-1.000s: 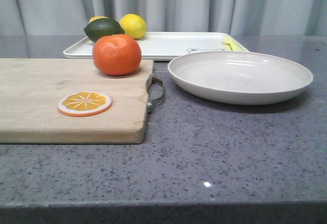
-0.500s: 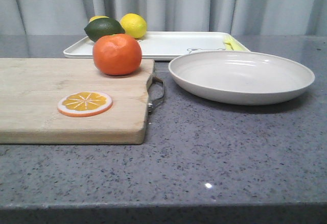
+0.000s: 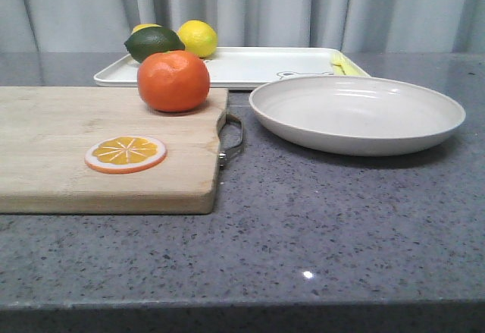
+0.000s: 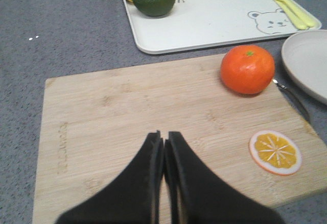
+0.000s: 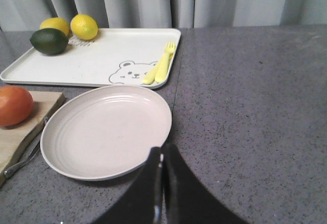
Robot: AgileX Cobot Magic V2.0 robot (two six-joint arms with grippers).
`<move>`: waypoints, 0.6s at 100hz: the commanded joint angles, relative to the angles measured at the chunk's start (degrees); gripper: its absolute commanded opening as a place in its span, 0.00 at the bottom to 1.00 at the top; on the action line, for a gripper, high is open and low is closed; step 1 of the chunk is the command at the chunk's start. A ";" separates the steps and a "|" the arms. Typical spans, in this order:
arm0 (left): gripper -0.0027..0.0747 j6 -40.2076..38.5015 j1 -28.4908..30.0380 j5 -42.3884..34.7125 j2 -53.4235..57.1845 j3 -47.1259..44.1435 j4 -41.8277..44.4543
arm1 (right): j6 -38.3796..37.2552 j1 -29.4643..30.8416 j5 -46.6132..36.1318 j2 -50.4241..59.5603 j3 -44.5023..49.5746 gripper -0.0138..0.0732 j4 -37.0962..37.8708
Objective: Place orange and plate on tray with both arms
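The orange [image 3: 173,81] sits at the far right corner of the cutting board [image 3: 68,151], well ahead of the left gripper [image 4: 163,141], whose fingers are pressed together, empty. The plate [image 5: 104,130] rests on the counter just before the tray [image 5: 97,55], ahead and to the left of the right gripper [image 5: 161,155], also clenched and empty.

Soft, even overhead light, faint shadows under the plate [image 3: 356,113], a small glare speck on the countertop [image 3: 307,274].
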State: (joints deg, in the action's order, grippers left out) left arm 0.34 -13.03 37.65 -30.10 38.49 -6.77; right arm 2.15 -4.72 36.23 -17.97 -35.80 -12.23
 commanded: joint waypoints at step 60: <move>0.38 6.21 -1.94 -2.24 -8.54 9.20 -2.02 | 0.50 0.43 2.40 -6.75 -6.74 0.22 -3.40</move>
State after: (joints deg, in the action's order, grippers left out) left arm 5.21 -14.42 38.99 -38.37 45.56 -7.85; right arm 2.25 -4.72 42.24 -23.75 -40.55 -14.02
